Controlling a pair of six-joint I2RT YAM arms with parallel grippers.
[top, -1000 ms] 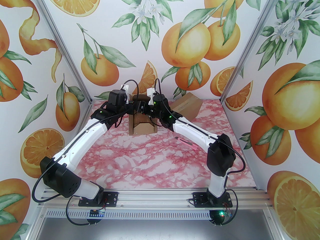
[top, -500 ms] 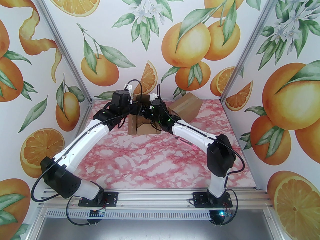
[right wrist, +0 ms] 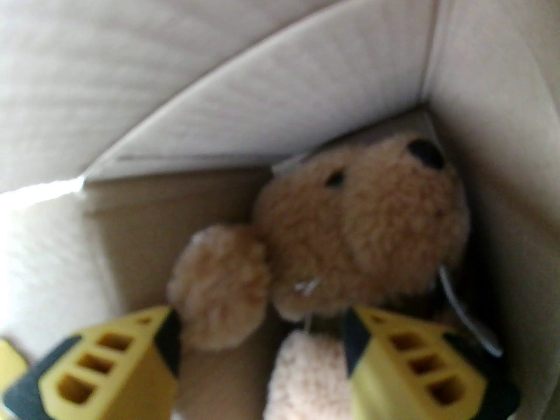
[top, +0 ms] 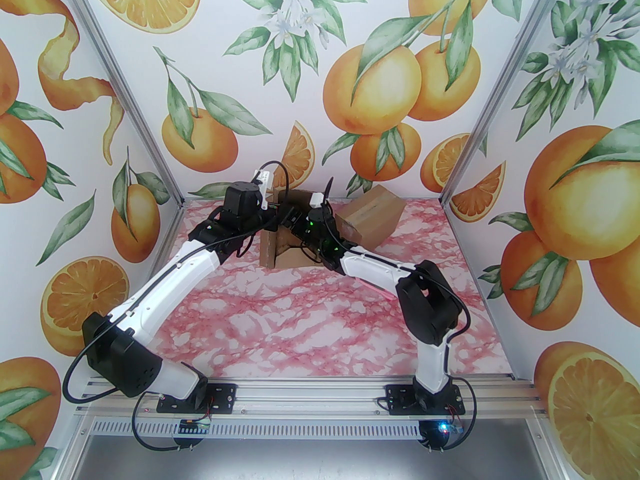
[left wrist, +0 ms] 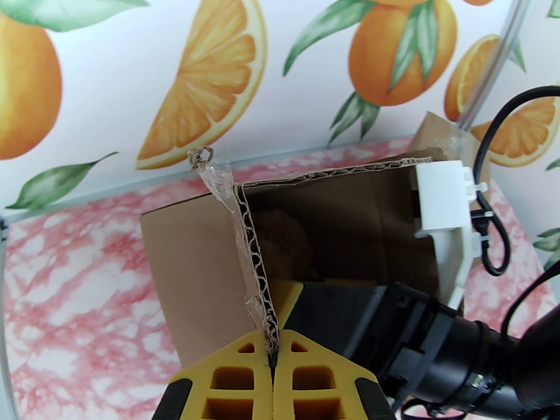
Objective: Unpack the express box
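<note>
- The express box (top: 280,253) sits far back on the table (top: 300,328), with the left gripper (left wrist: 272,344) clenched on its flap edge.
- Right gripper (right wrist: 260,322) is inside, jaws spread; a teddy bear (right wrist: 358,234) is wedged in the corner.
- A second box (top: 372,215) stands near, rightward.

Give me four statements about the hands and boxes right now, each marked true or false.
1. The left hand is shut on a flap of the open box. True.
2. The right hand grips the teddy bear. False: its jaws stand open.
3. The teddy bear lies inside the box. True.
4. The second box sits at the table's front left. False: it is at the rear right.
</note>
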